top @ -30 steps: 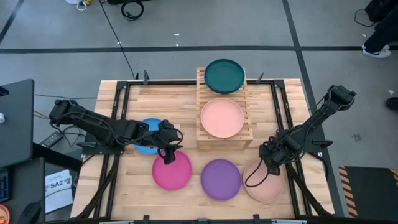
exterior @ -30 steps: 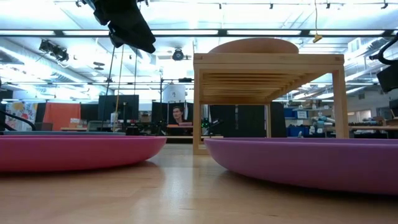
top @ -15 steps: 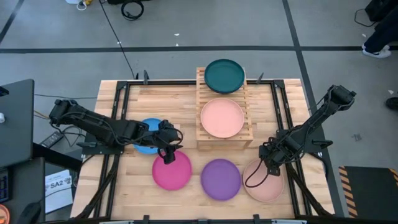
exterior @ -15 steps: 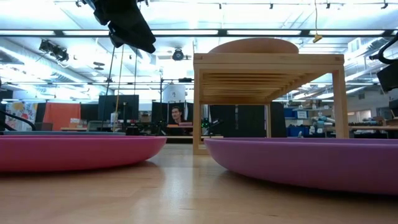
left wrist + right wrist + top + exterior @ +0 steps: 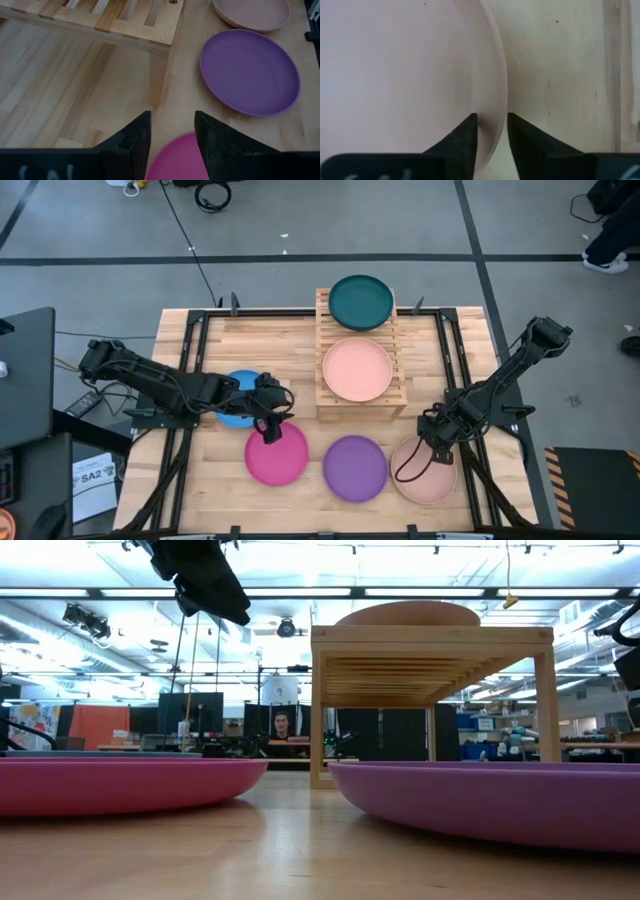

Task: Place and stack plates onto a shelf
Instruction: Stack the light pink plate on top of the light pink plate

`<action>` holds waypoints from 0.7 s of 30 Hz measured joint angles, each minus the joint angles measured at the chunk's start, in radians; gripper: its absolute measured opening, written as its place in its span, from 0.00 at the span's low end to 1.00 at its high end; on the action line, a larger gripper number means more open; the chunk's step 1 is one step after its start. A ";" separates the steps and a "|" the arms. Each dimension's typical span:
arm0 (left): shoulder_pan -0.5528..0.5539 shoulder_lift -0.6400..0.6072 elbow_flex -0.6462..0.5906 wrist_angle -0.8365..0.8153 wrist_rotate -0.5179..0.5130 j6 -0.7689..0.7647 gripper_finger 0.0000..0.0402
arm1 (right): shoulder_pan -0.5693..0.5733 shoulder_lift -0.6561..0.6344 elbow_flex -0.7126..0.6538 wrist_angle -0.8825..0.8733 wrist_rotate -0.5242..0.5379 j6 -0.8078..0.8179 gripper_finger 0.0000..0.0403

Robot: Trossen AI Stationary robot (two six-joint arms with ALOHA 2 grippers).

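Observation:
The shelf (image 5: 360, 355) stands at the table's middle, a teal plate (image 5: 361, 302) on its far tier and a salmon pink plate (image 5: 357, 370) on its near tier. A blue plate (image 5: 236, 405), a magenta plate (image 5: 277, 455), a purple plate (image 5: 355, 468) and a second pink plate (image 5: 425, 472) lie flat on the table. My right gripper (image 5: 433, 442) is closing on this second pink plate's far rim. My left gripper (image 5: 171, 135) hangs open, high above the magenta plate's far edge (image 5: 180, 160), holding nothing. My right gripper has the pink plate's far rim (image 5: 496, 122) between its two fingers, one finger (image 5: 466, 135) inside the plate and the other (image 5: 522, 135) outside it. The fingers slant down from the far right. The plate lies flat on the table.
The shelf's leg (image 5: 159, 70) stands close to my left gripper. The purple plate (image 5: 490, 798) and the magenta plate (image 5: 120, 785) fill the table's near middle. Black frame rails (image 5: 195, 330) run along the table's sides. Bare wood shows at the far left.
My right arm has shifted slightly toward the table's near edge at the pink plate's far rim. The plates lie where they were.

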 joint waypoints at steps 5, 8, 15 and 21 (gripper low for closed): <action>0.000 0.000 0.000 0.000 0.000 0.000 0.39 | 0.000 0.000 0.000 0.000 -0.003 0.001 0.16; 0.000 0.000 0.000 0.000 0.000 0.000 0.39 | 0.000 0.000 0.001 0.007 -0.010 0.003 0.09; 0.000 0.000 0.000 0.000 0.000 0.000 0.39 | 0.000 -0.002 0.003 0.009 -0.035 0.003 0.04; 0.000 0.000 0.000 0.000 0.000 0.000 0.39 | 0.000 -0.001 0.002 0.018 -0.072 0.000 0.04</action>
